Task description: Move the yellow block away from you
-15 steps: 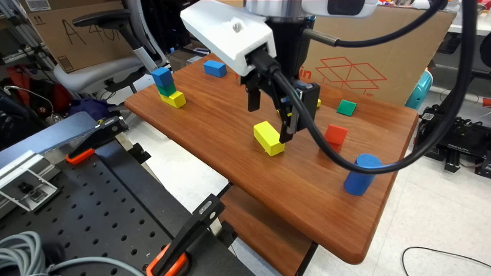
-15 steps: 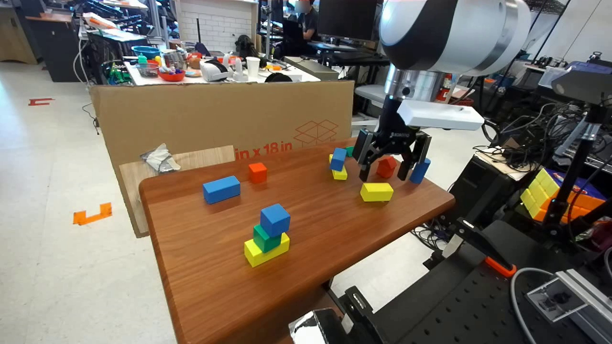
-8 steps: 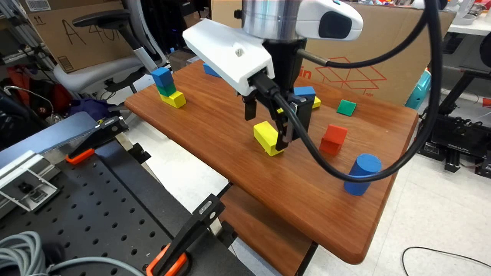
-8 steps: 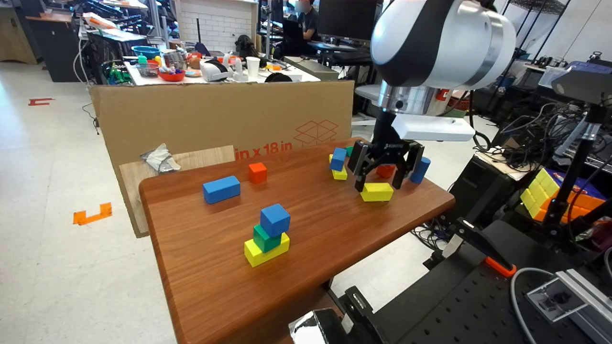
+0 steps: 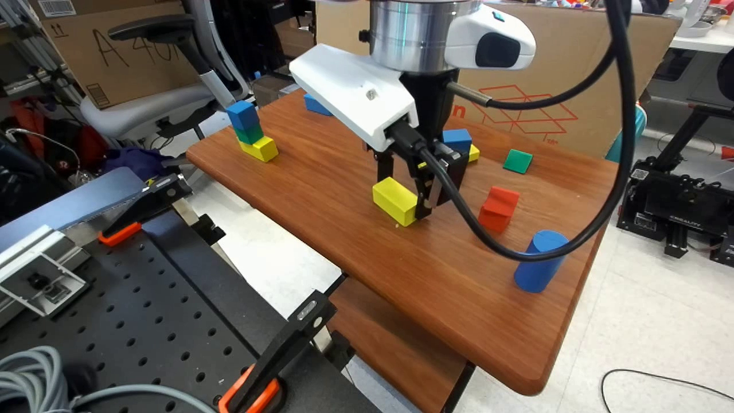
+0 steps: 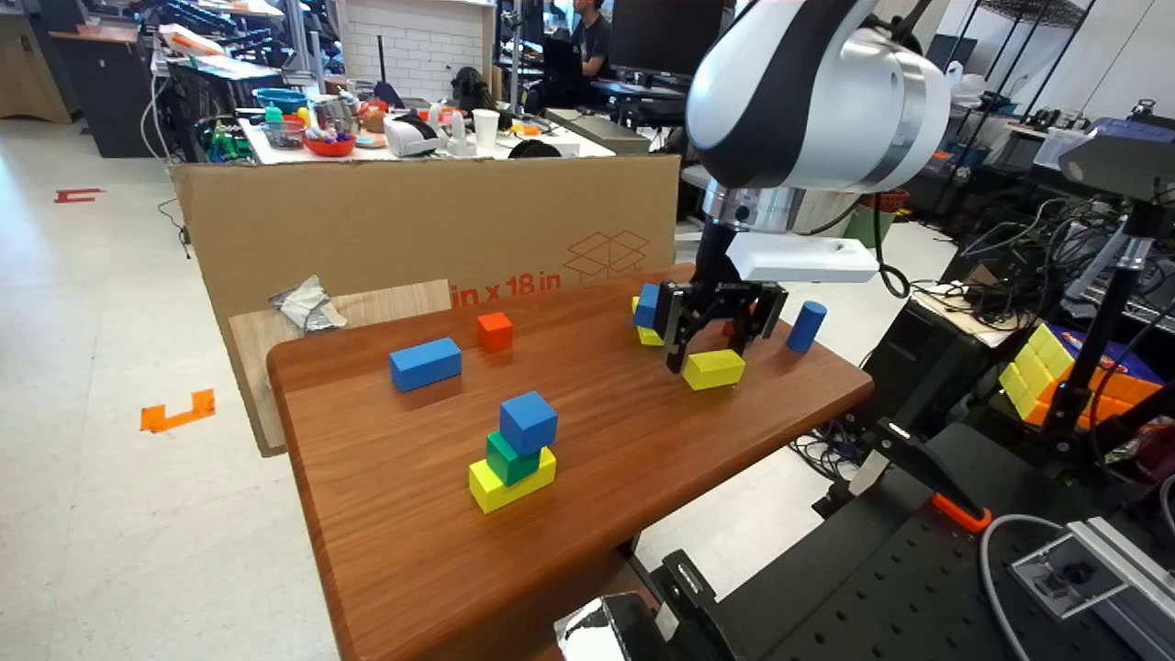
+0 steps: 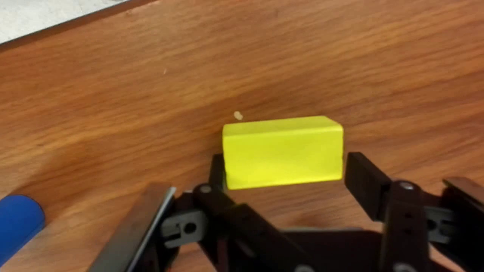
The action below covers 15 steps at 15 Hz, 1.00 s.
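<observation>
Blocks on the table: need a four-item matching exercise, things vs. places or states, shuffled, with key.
1. yellow block
2. blue cylinder
3. green cube
4. orange-red cube

A. standing on end
B. beside the long blue block, not touching
C. between the fingers of the claw
D. middle of the three-block stack

Pairs: 1-C, 2-A, 3-D, 4-B

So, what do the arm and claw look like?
The arm is rounded and white, with a broad black band and a silver collar. The claw is mostly black, with two jointed fingers. A white box is mounted near it, a thick black cable running from it.
</observation>
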{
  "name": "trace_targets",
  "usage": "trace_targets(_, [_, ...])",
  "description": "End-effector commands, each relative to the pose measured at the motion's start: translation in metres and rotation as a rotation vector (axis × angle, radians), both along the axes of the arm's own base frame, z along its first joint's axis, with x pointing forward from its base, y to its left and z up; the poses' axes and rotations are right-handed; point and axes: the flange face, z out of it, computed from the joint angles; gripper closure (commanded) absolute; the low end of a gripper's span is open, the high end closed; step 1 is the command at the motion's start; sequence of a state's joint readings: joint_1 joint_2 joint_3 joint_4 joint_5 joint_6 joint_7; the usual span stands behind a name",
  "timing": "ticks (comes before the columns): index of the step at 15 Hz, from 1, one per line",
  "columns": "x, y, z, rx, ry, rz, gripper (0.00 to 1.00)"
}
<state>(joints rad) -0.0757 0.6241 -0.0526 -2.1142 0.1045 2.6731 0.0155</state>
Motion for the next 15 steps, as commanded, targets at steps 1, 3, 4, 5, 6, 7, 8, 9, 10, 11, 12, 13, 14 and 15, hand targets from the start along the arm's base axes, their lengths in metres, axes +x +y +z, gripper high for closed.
trace_targets(1, [0.009, 0.0, 0.001, 0.004, -0.024, -0.031, 0.51])
trace_targets(3, [0.01, 0.0, 0.008, 0.01, -0.033, -0.047, 0.58])
trace_targets(4, [0.01, 0.001, 0.013, 0.016, -0.037, -0.053, 0.58])
trace_targets(5, [0.009, 0.004, 0.019, 0.026, -0.037, -0.056, 0.58])
trace_targets(6, [0.007, 0.007, 0.027, 0.038, -0.044, -0.054, 0.58])
trace_targets(7, [0.005, 0.012, 0.036, 0.05, -0.054, -0.046, 0.58])
trace_targets(8, [0.005, 0.017, 0.043, 0.059, -0.067, -0.041, 0.58])
trace_targets(9, [0.006, 0.025, 0.052, 0.066, -0.081, -0.023, 0.58])
trace_targets(10, [0.008, 0.032, 0.059, 0.071, -0.087, 0.01, 0.58])
trace_targets(11, [0.011, 0.04, 0.066, 0.078, -0.091, 0.052, 0.58])
trace_targets(12, [0.014, 0.048, 0.071, 0.084, -0.1, 0.089, 0.58])
trace_targets(13, [0.018, 0.056, 0.075, 0.092, -0.101, 0.127, 0.58])
trace_targets(14, [0.022, 0.062, 0.077, 0.093, -0.1, 0.16, 0.58])
trace_targets(15, [0.026, 0.067, 0.076, 0.093, -0.094, 0.193, 0.58])
